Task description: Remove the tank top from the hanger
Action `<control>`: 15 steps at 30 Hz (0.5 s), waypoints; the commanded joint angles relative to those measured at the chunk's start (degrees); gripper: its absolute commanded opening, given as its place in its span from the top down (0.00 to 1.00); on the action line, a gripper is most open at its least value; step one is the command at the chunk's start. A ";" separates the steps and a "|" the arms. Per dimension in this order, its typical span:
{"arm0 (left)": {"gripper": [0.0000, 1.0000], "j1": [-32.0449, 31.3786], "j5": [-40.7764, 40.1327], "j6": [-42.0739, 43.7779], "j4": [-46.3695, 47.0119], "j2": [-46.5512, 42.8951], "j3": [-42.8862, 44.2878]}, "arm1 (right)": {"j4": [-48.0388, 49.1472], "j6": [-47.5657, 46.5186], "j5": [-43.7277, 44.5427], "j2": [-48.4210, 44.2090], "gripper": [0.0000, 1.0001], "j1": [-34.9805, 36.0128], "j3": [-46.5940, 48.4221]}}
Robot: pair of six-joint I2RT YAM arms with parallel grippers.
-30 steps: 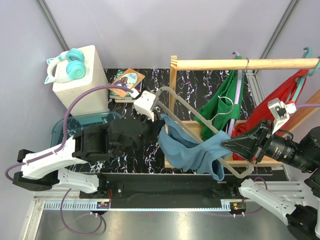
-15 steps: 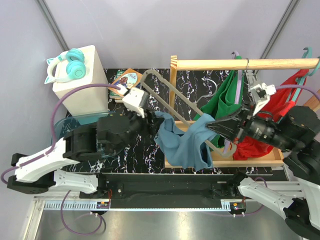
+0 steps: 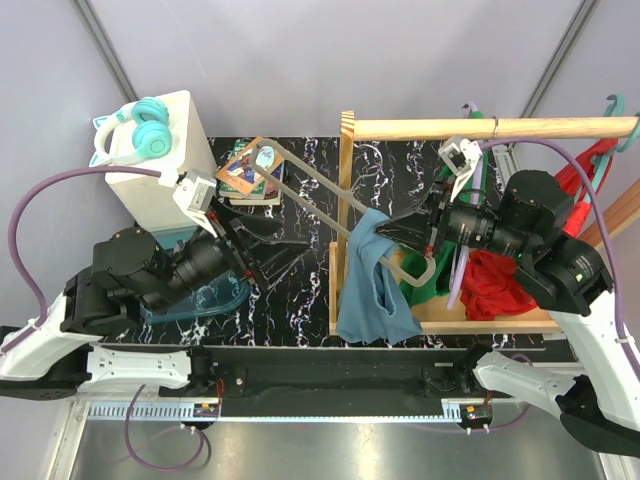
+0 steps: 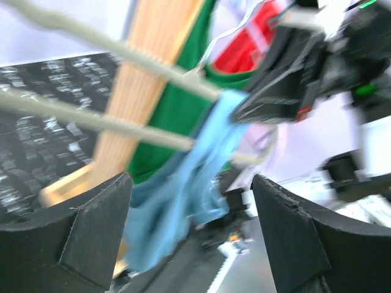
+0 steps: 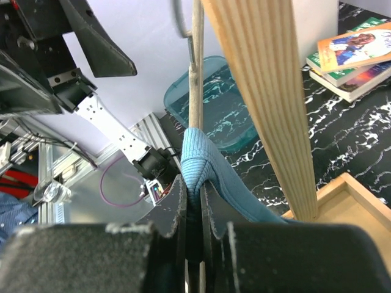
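Observation:
The blue tank top [image 3: 368, 285] hangs limp in front of the wooden rack's left post [image 3: 345, 200]. It is bunched at one end of the grey hanger [image 3: 300, 170], whose long bars slant up to the left. My right gripper [image 3: 388, 233] is shut on a ribbed fold of the tank top [image 5: 198, 152], with the hanger's bar [image 5: 195, 73] rising just behind it. My left gripper [image 3: 270, 248] stands open to the left, apart from the cloth. In the left wrist view the tank top [image 4: 183, 183] shows blurred between the wide fingers [image 4: 67, 244].
A white box [image 3: 160, 160] with teal headphones [image 3: 135, 130] stands back left, with books [image 3: 250, 165] beside it. A teal tray [image 3: 205, 295] lies under my left arm. Green [image 3: 440, 215] and red [image 3: 500, 290] garments hang from the wooden rail [image 3: 490, 128].
My left gripper has opened, let go of the tank top and drawn back to the left. The right gripper has swung the hanger up and left; the cloth now dangles from its end.

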 commanded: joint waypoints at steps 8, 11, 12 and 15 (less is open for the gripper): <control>0.18 0.09 -9.07 -16.30 15.10 5.59 -0.39 | 15.17 -1.83 -8.31 -2.19 1.00 0.28 -6.23; 0.21 0.18 -13.64 -17.79 17.57 5.33 -2.06 | 15.79 -2.36 -8.57 -2.90 1.00 0.37 -7.46; 0.23 0.18 -14.61 -18.23 17.75 5.33 -2.24 | 16.23 -2.44 -8.66 -3.07 1.00 0.28 -8.07; 0.26 0.18 -18.74 -19.37 17.49 5.42 -2.94 | 17.37 -2.44 -9.18 -3.95 1.00 0.36 -9.22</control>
